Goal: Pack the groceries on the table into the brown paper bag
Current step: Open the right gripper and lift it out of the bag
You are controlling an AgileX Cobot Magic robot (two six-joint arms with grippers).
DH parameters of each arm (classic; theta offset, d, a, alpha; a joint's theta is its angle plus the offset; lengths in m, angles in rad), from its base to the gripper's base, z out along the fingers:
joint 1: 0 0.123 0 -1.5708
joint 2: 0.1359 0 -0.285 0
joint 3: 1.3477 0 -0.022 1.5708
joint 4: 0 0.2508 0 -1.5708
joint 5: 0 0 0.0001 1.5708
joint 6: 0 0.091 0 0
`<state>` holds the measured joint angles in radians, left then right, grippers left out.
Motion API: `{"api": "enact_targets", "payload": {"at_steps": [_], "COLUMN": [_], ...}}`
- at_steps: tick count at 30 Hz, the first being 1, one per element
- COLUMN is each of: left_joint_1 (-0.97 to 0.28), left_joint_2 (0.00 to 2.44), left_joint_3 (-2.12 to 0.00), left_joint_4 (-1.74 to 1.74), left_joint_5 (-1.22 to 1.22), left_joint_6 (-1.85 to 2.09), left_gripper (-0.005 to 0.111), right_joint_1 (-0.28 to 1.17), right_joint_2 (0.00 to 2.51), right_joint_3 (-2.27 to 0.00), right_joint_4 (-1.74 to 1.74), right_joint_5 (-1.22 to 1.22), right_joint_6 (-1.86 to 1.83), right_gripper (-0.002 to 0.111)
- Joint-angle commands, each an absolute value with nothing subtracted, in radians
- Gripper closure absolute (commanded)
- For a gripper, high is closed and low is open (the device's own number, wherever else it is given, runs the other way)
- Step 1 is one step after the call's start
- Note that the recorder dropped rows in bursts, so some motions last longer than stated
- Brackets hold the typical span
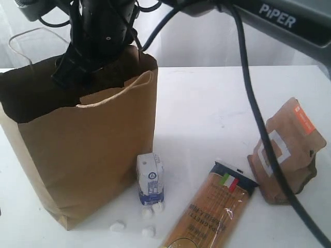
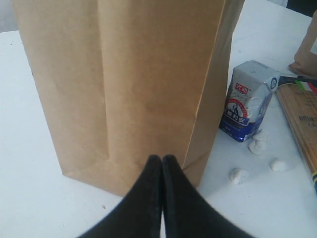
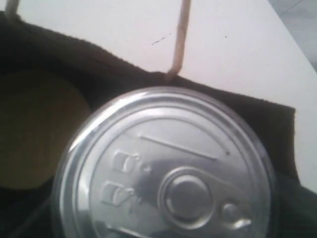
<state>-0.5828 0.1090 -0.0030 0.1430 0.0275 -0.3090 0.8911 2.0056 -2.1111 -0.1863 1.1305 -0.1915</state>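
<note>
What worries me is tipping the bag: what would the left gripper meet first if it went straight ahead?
The brown paper bag, low on its wall near a bottom corner; the left gripper, fingers shut, points straight at it. How much gap remains is hard to judge.

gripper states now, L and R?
Left gripper: closed, empty, beside the brown paper bag.
Right gripper: holding the can; fingers hidden, dark silver-lidded can fills its wrist view.

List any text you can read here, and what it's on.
"PiPER" on the arm.
"SPAGHETTI", faint, on the packet.
Red characters on the carton: too blurred to read.
Embossed marks on the can lid: unreadable.
Labels on the pouch: too small to read.
</note>
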Motion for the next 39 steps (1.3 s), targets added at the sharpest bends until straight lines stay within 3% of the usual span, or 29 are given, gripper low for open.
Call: {"api": "enact_targets", "payload": {"at_steps": [1, 10, 14, 19, 25, 39], "left_joint_1": [-0.581, -0.581, -0.581, -0.581, -0.581, -0.581], "left_joint_2": [0.104, 0.104, 0.104, 0.104, 0.104, 0.104], "left_joint_3": [0.0, 0.0, 0.0, 0.0, 0.0, 0.0], "left_joint_4": [0.142, 0.142, 0.142, 0.142, 0.142, 0.142], "left_joint_5": [0.024, 0.024, 0.024, 0.024, 0.024, 0.024], "left_joint_6": [-0.314, -0.314, -0.314, -0.314, -0.314, -0.314], "left_gripper": [0.106, 0.106, 0.106, 0.106, 0.106, 0.106], "right_joint_1": [0.889, 0.907, 0.918, 0.918, 0.918, 0.918], "right_joint_2": [2.006, 2.051, 2.068, 2.072, 2.072, 2.012], "right_joint_3": [-2.115, -2.115, -2.115, -2.115, -2.115, -2.115], "right_joint_4": [-0.203, -0.176, -0.115, -0.062, -0.053, -0.057], "right_joint_5": [1.088, 0.983, 0.971, 0.97, 1.026, 1.086], "right_joint_6": [-0.248, -0.386, -0.389, -0.352, -0.313, -0.308], "right_gripper": [0.105, 0.103, 0.076, 0.06, 0.029, 0.025]}}
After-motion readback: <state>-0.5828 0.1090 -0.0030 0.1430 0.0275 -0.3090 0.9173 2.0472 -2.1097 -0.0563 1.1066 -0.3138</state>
